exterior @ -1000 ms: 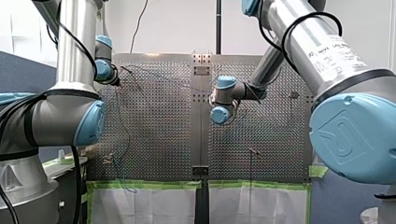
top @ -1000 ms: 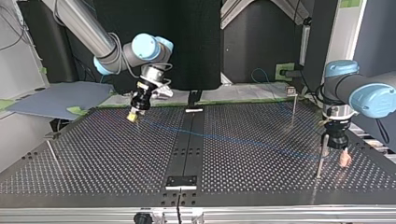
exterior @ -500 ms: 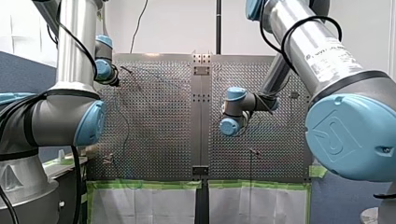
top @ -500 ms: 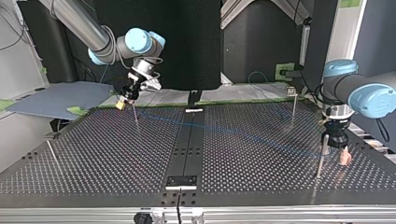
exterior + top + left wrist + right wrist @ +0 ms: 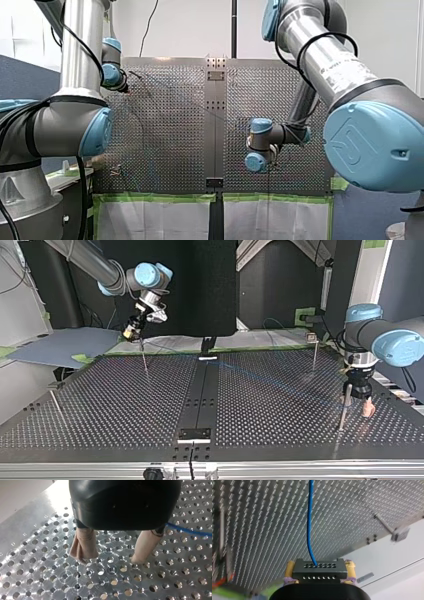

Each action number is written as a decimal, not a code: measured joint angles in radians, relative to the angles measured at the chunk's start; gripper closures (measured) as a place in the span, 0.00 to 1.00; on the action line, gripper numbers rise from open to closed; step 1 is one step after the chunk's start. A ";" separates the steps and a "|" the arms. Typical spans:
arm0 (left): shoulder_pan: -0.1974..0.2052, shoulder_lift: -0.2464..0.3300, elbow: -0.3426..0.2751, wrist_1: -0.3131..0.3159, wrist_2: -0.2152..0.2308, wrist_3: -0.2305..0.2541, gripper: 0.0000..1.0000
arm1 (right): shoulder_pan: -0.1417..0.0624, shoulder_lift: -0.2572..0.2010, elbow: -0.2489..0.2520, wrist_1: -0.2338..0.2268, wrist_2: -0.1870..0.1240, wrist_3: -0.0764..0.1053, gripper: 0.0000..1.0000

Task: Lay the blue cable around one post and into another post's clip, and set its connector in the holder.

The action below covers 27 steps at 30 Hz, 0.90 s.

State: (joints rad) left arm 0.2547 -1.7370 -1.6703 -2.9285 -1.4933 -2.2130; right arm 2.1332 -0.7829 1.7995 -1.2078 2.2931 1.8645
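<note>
Blue cable (image 5: pixel 310 517) ran straight out ahead of the right gripper (image 5: pixel 132 333). In the top view it slanted faintly across the bench (image 5: pixel 100 410) from far left toward the near right. Its end sat in a dark block with rows of holes, judged the connector (image 5: pixel 319 570), pinched between the right arm's yellow-padded fingers (image 5: pixel 290 567). That gripper hung just above the tip of a thin post (image 5: pixel 144 357) at far left, apart from it. Left gripper (image 5: pixel 111 559) hovered close over the bench at right. Its beige-padded fingers (image 5: pixel 85 545) were spread with nothing between them, and the cable passed just beside one finger, ungripped. A second post (image 5: pixel 342 412) stood just beside that gripper. A clip post (image 5: pixel 314 352) stood farther back at right, with the cable not in its clip as far as could be told. Step judged: taking the connector end round the far-left post. To do it well, drop the cable below the post tip before sweeping round. Keep light tension so the line hugs the post, and don't yank the right-hand end. Holder: couldn't tell which fitting it was. The connector was in the fingers, so not seated in it.
</note>
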 joint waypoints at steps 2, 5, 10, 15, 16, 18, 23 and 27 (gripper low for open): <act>0.000 0.000 0.000 0.000 0.000 0.001 0.00 | -0.013 0.017 0.017 -0.017 -0.004 0.001 1.00; 0.000 0.000 0.000 0.000 0.000 0.001 0.00 | -0.041 0.049 0.049 -0.047 -0.025 0.000 1.00; 0.000 0.000 0.000 0.000 0.000 0.004 0.00 | -0.095 0.082 0.103 -0.056 -0.075 -0.030 1.00; 0.000 0.000 0.000 0.000 0.000 0.005 0.00 | -0.144 0.086 0.152 -0.035 -0.124 -0.076 1.00; 0.000 0.000 0.000 0.000 0.000 0.006 0.00 | -0.152 0.087 0.160 -0.029 -0.132 -0.084 1.00; 0.000 0.000 0.000 0.000 0.000 0.006 0.00 | -0.171 0.087 0.178 -0.014 -0.152 -0.104 1.00; 0.000 0.000 0.000 0.000 0.000 0.007 0.00 | -0.215 0.087 0.169 0.016 -0.195 -0.147 1.00; 0.001 0.000 0.000 0.000 0.000 0.010 0.00 | -0.255 0.087 0.133 0.035 -0.235 -0.187 1.00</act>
State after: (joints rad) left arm 0.2556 -1.7369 -1.6701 -2.9285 -1.4932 -2.2035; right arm 1.8782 -0.6958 1.9326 -1.1730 2.0576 1.6773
